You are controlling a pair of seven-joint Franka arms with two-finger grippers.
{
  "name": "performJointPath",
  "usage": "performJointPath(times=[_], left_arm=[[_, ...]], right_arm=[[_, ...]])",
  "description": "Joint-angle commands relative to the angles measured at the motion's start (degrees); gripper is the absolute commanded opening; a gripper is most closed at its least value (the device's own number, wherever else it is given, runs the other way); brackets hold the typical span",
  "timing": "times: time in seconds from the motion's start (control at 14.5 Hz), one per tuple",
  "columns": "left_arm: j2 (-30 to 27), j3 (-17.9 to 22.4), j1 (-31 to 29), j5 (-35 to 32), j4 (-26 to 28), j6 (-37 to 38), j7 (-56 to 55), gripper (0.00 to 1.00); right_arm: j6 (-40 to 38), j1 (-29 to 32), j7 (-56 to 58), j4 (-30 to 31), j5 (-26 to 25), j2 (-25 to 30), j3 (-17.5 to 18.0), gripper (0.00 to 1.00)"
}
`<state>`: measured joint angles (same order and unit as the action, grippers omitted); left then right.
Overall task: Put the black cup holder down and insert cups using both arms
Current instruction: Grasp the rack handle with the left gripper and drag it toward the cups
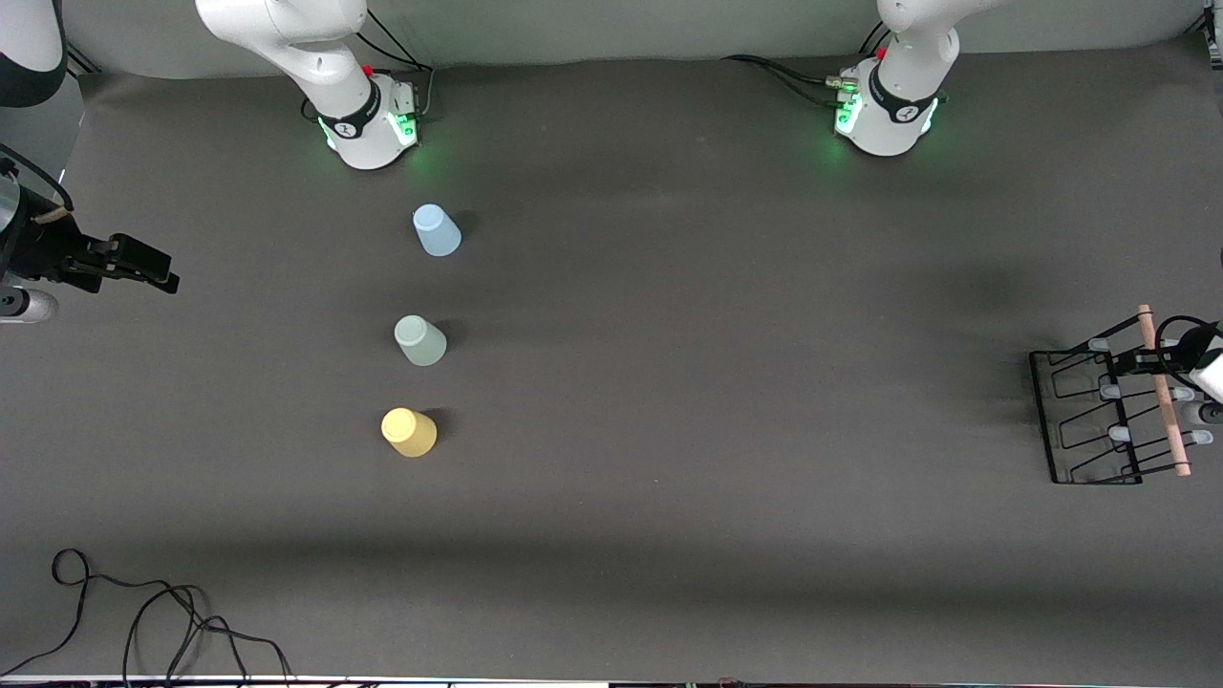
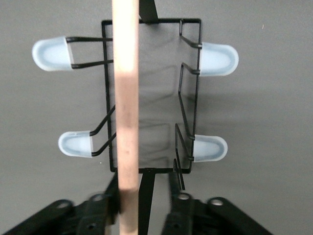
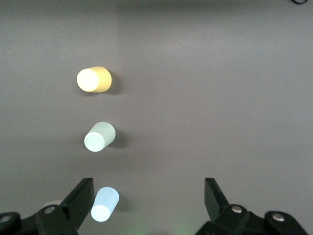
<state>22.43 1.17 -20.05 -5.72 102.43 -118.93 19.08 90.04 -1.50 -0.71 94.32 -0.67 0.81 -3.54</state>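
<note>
The black cup holder (image 1: 1089, 420) stands at the left arm's end of the table, its wooden rod handle (image 1: 1164, 392) on top. In the left wrist view the rod (image 2: 125, 98) runs over the wire frame (image 2: 166, 20) and pale capped prongs (image 2: 217, 58). My left gripper (image 1: 1158, 361) (image 2: 142, 208) is open, with its fingers (image 2: 182, 210) on either side of the rod. The light blue cup (image 1: 437, 231) (image 3: 105, 204), pale green cup (image 1: 420, 341) (image 3: 100, 136) and yellow cup (image 1: 410, 432) (image 3: 94, 80) stand upside down in a row. My right gripper (image 1: 158, 270) (image 3: 146, 196) is open and empty at the right arm's end.
Loose black cables (image 1: 143, 612) lie on the table near the front camera at the right arm's end. The two green-lit arm bases (image 1: 368, 129) (image 1: 884, 119) stand along the table's edge farthest from the front camera. A dark grey cloth (image 1: 717, 382) covers the table.
</note>
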Motion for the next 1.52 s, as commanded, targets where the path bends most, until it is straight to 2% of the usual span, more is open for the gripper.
performJointPath(times=[0.0,0.14,0.21,0.48,0.69,0.83,1.11,1.45], left_arm=[[-0.81,-0.37,0.01,-1.84,-4.59,6.04,3.92,0.0],[-1.33,-0.64,0.27,-1.23,-9.07,13.25,5.09,0.0],[-2.38,-0.9,0.97,-1.23,-9.35,14.85,4.13,0.0],[-9.93,-0.99,6.76,-0.7,-6.56,18.47,-0.71,0.0],[-14.77,-1.08,8.0,7.18,-5.14,21.44,-0.89,0.0],[-16.88,-1.08,10.8,9.67,-4.96,23.65,-3.76,0.0],[-18.39,-1.78,24.4,9.67,-5.22,24.89,-24.22,0.0],[-16.99,-1.78,39.27,10.37,-6.28,23.13,-43.57,0.0]], right_arm=[[-0.48,0.36,0.1,-0.36,-0.65,0.07,0.29,1.0],[-0.75,0.36,0.1,-0.36,-0.65,0.07,0.2,1.0],[-0.75,0.36,0.18,-0.36,-0.65,0.15,0.2,1.0],[-0.75,0.36,0.18,-0.36,-0.65,0.16,0.11,1.0],[-0.75,0.36,0.36,-0.36,-0.65,0.16,0.03,1.0],[-0.84,0.36,0.45,-0.36,-0.65,0.16,-0.06,1.0],[-0.84,0.45,0.89,-0.28,-0.65,0.16,-0.15,1.0],[-0.84,0.45,0.89,-0.36,-0.65,0.16,-0.15,1.0]])
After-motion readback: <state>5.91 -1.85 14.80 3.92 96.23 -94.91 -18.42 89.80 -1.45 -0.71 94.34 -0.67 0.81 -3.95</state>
